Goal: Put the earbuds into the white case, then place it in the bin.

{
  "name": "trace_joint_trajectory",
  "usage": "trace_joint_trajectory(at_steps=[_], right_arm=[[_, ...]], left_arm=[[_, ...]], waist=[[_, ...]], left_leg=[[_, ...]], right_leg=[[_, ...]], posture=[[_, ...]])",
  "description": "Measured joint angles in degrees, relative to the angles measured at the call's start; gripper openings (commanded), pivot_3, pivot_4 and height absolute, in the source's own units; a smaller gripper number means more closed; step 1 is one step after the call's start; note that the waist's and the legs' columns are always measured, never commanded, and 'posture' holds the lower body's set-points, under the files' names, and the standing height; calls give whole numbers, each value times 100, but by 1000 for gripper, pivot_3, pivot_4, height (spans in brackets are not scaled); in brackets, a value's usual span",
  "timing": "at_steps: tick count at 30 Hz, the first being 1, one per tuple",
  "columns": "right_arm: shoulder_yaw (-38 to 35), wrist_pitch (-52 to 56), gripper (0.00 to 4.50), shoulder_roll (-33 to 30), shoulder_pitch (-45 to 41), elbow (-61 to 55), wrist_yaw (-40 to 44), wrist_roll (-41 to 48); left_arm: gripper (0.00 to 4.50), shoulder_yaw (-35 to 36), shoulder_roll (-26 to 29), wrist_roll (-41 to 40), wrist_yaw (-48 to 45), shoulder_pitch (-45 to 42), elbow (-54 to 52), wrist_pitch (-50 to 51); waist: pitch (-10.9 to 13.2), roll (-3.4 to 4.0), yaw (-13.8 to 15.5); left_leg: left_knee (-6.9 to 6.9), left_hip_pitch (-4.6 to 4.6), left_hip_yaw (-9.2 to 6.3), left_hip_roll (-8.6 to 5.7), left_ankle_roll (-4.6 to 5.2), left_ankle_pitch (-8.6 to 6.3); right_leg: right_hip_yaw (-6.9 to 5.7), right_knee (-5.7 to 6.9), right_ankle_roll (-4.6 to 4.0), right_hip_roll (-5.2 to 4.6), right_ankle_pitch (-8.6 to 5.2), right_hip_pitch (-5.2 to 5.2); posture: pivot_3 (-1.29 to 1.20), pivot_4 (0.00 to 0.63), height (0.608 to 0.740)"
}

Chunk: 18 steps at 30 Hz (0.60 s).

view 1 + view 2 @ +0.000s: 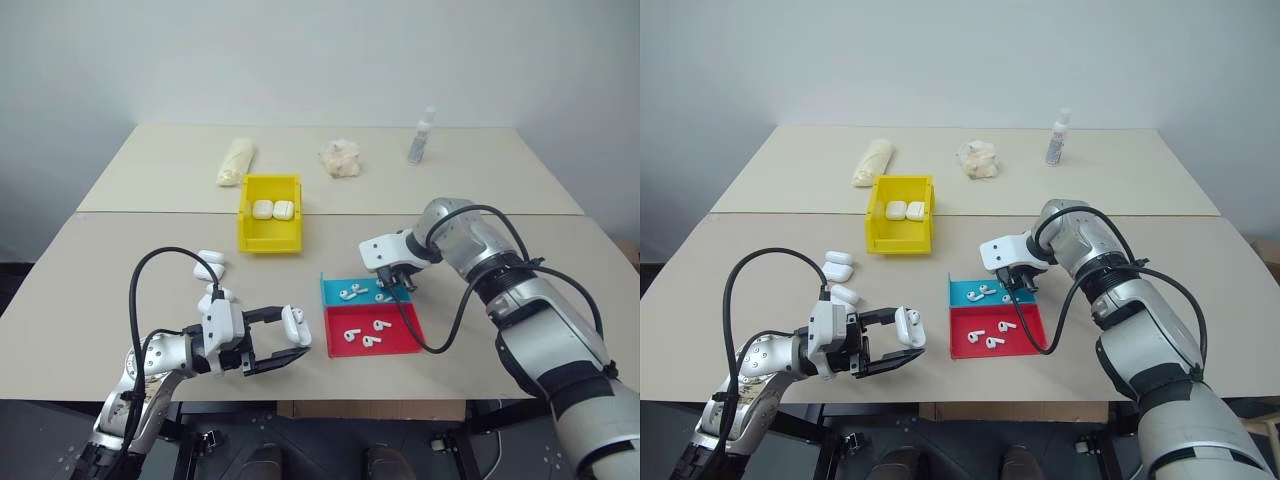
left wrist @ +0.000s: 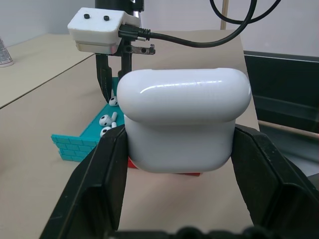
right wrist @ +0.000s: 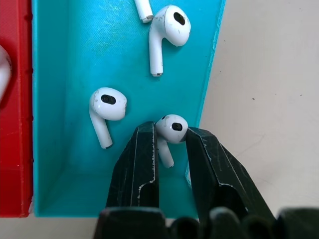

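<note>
- Earbuds, tiny glossy white plastic ones with short stems (image 3: 170, 130), are my concern: one sits between my right gripper (image 3: 169, 144) fingers, at the wall of the flat blue tray (image 3: 65, 64); others lie loose there and in the flat red tray (image 1: 400, 340).
- Right fingers stand narrow around that bud's head, touching it or nearly so; I'd finish the squeeze gently so it doesn't squirt out.
- I'd lift straight up, clear of the tray wall.
- My left gripper (image 1: 285, 345) fingers are clamped on the small glossy white case (image 1: 295, 326), held above the bench (image 1: 100, 270) edge; its lid looks open in the left wrist view, ready for insertion.
- Bright yellow plastic bin (image 1: 268, 237) waits beyond, two cases already inside.
</note>
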Motion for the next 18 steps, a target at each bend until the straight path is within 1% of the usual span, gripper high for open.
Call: trace_joint_trajectory(at_steps=[6, 10, 11, 13, 14, 16, 18], right_arm=[[-69, 175, 715, -75, 146, -348, 5, 25], [-624, 873, 715, -300, 429, -1375, -9, 397], [-865, 1137, 715, -385, 508, -1760, -16, 543], [-1607, 2027, 715, -616, 809, -2994, -22, 1059], [-1833, 2295, 715, -673, 890, -3354, -20, 1238], [-2537, 3279, 715, -890, 1287, -4558, -28, 1800], [-3251, 4340, 715, -965, 1658, -5597, -150, 2453]], left_arm=[[2770, -6, -24, -4, -6, -142, 43, -2], [2770, -31, -136, -79, -60, -416, 110, 7], [2770, -37, -183, -148, -84, -507, 115, 13], [2770, -90, -328, -295, -142, -775, 117, 56], [2770, -106, -348, -350, -159, -845, 111, 71], [2770, -156, -459, -511, -222, -1046, 121, 182], [2770, -203, -568, -599, -291, -1222, 164, 271]], waist=[[0, 0, 6], [6, 9, 28], [7, 10, 37], [7, 10, 78], [7, 10, 81], [7, 9, 116], [7, 9, 136]], left_leg=[[0, -3, 0, 0, 0, 0], [2, -18, -2, -1, 0, 0], [3, -21, -3, -1, 0, 0], [6, -29, -8, -1, 1, 0], [8, -31, -11, -1, 1, 0], [11, -31, -14, -1, 3, -2], [13, -30, -15, -1, 4, -2]], right_leg=[[0, 0, 0, 0, 0, -2], [-1, 0, 0, 0, 0, -12], [-3, 0, 1, 0, 0, -12], [-8, 1, 2, 0, 1, -11], [-11, 1, 2, 0, 1, -9], [-14, -3, 3, 0, 2, -4], [-14, -6, 3, 0, 2, -2]], posture=[[0, 150, 740], [0, 150, 740], [0, 150, 740], [0, 150, 740], [0, 150, 740], [0, 150, 740], [0, 150, 740]])
